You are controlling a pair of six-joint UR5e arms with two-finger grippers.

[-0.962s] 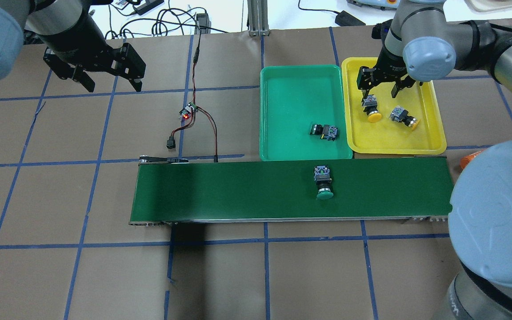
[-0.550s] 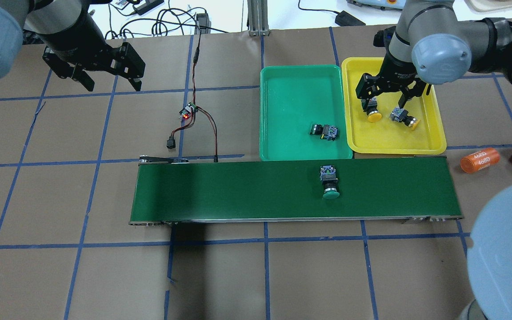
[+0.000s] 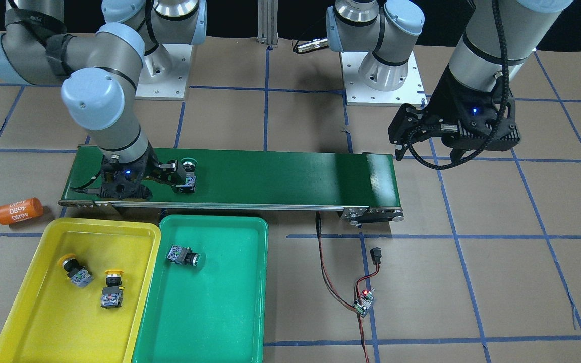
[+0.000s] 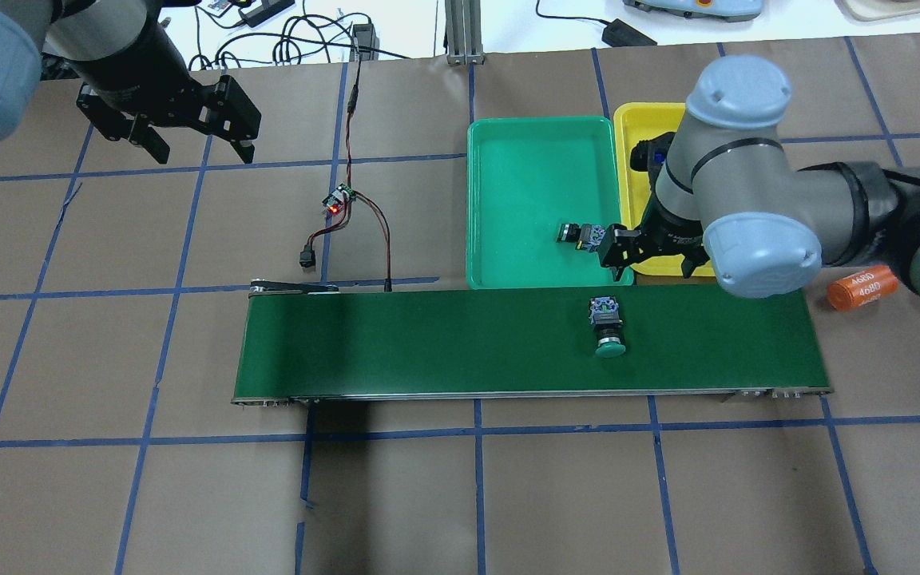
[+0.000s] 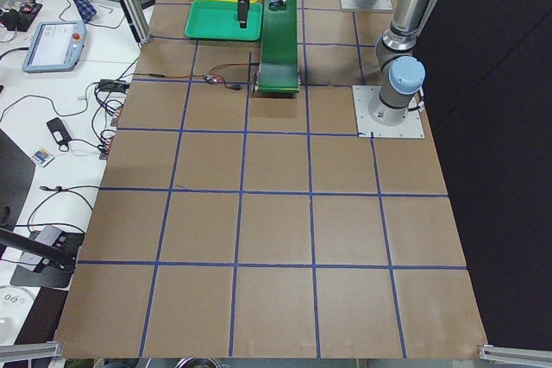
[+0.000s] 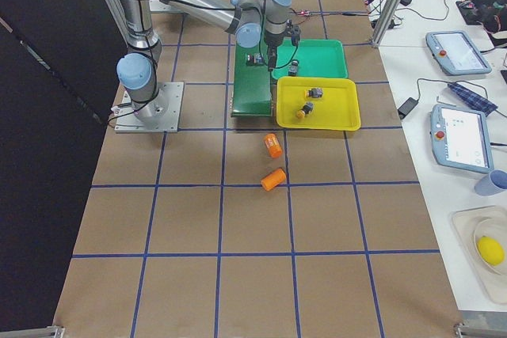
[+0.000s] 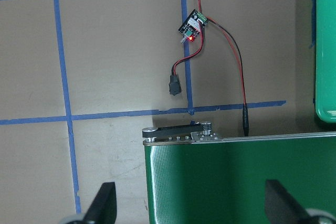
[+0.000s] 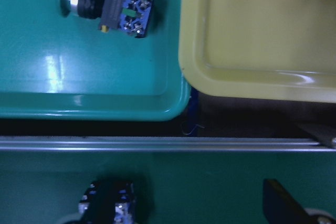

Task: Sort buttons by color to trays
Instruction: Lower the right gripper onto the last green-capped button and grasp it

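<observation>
A green button (image 4: pixel 608 326) lies on the dark green conveyor belt (image 4: pixel 428 343). My right gripper (image 4: pixel 652 255) hangs open over the belt's far edge beside it. In the right wrist view that button (image 8: pixel 118 205) sits by one fingertip, not between the fingers. Another green button (image 3: pixel 184 256) rests in the green tray (image 4: pixel 532 184). Two yellow buttons (image 3: pixel 75 269) (image 3: pixel 111 290) lie in the yellow tray (image 3: pixel 33 312), which the right arm largely hides from overhead. My left gripper (image 4: pixel 198 152) hovers open and empty over the table at far left.
An orange cylinder (image 4: pixel 862 287) marked 4680 lies right of the belt's end. A small circuit board (image 4: pixel 339 201) with red and black wires sits between the left gripper and the green tray. Cables run along the table's far edge.
My right gripper left the yellow tray and swung toward the belt's far edge. The green button on the belt drifted to the right. The left arm stayed still.
</observation>
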